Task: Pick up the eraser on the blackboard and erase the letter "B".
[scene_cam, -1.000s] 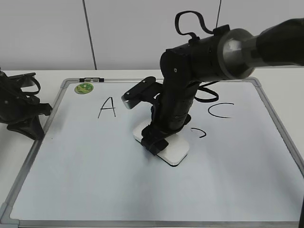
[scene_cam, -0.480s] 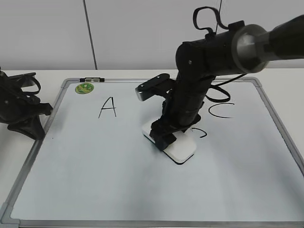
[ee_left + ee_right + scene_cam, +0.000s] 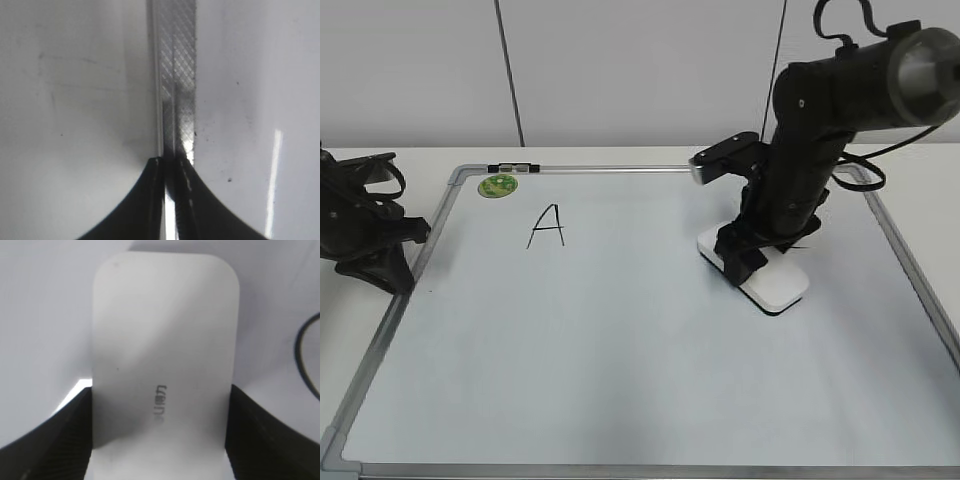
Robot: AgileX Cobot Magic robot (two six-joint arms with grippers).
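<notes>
The eraser point(image 3: 772, 281), a white rounded block with a dark underside, lies flat on the blackboard point(image 3: 620, 340) at its right side. My right gripper point(image 3: 748, 252) is shut on the eraser, one finger on each long side. In the right wrist view the eraser point(image 3: 165, 330) with small grey lettering fills the space between the fingers point(image 3: 160, 435). No letter "B" shows on the board. A black curved stroke point(image 3: 301, 357) shows right of the eraser. My left gripper point(image 3: 380, 240) is shut and empty at the board's left edge, over the metal frame point(image 3: 176, 75).
The letter "A" point(image 3: 546, 226) stands at the upper left of the board. A round green magnet point(image 3: 498, 185) sits near the top left corner, and a small dark clip point(image 3: 510, 167) lies on the top frame. The right arm hides the letter "C".
My right gripper slid the eraser to the right across the board. The small black stroke left beside the eraser is gone. The "C" is now behind the arm. The left arm stayed still.
</notes>
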